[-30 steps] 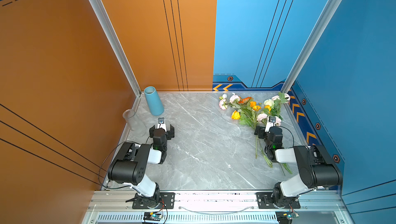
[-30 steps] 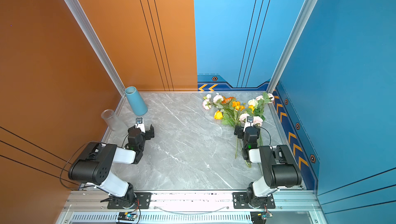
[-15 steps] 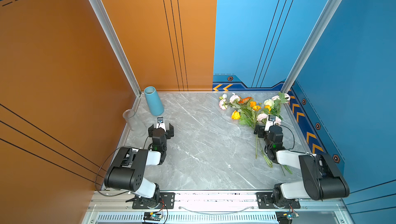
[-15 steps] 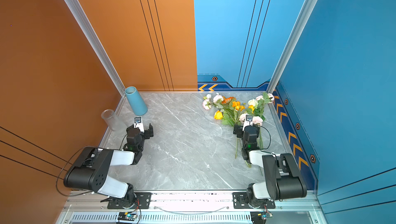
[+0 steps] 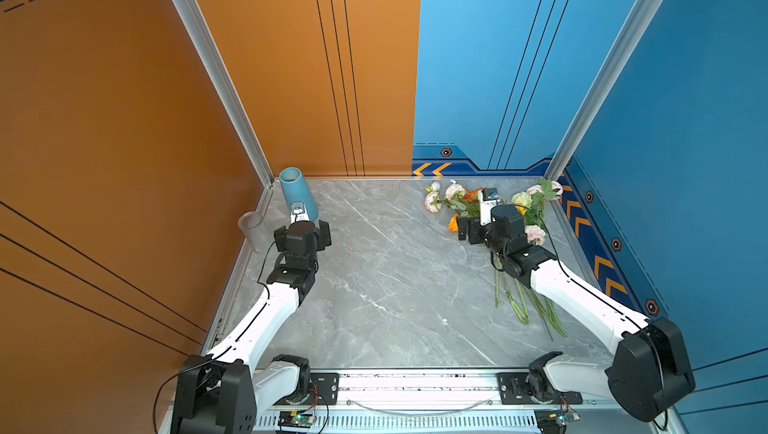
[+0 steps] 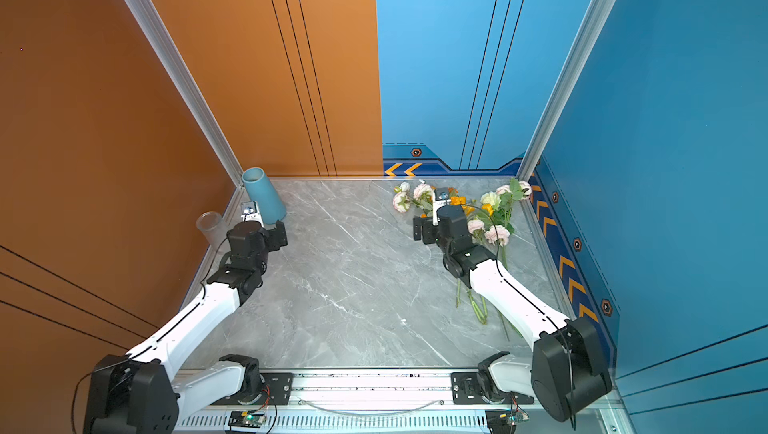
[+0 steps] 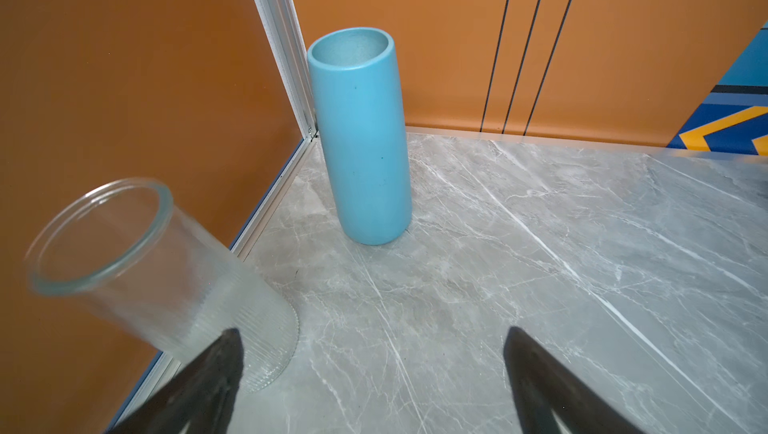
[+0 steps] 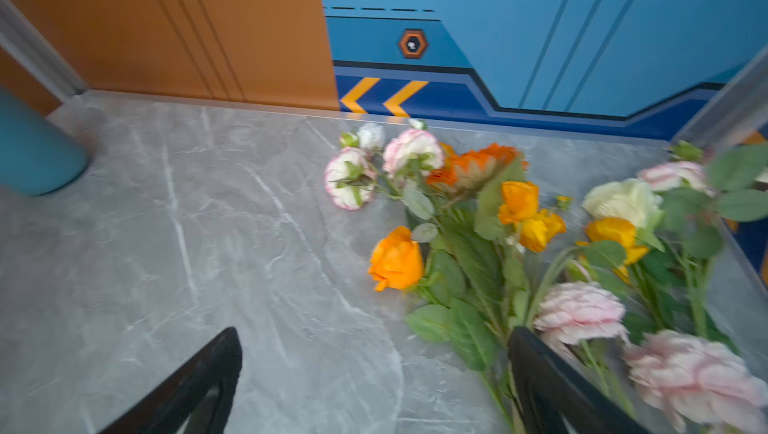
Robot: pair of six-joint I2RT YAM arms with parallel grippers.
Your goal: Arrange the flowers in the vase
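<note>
The flowers (image 8: pixel 478 245) are lying heaped just beyond the right jaws, which are gaping wide and empty, at the far right corner of the bench (image 5: pixel 395 286). The left jaws, equally open, are facing the blue vase (image 7: pixel 361 141) and the glass vase (image 7: pixel 158 278). Judging by this, the pickup is beginning, and the next move is calling for reaching the left jaws to the glass vase and closing.
</note>
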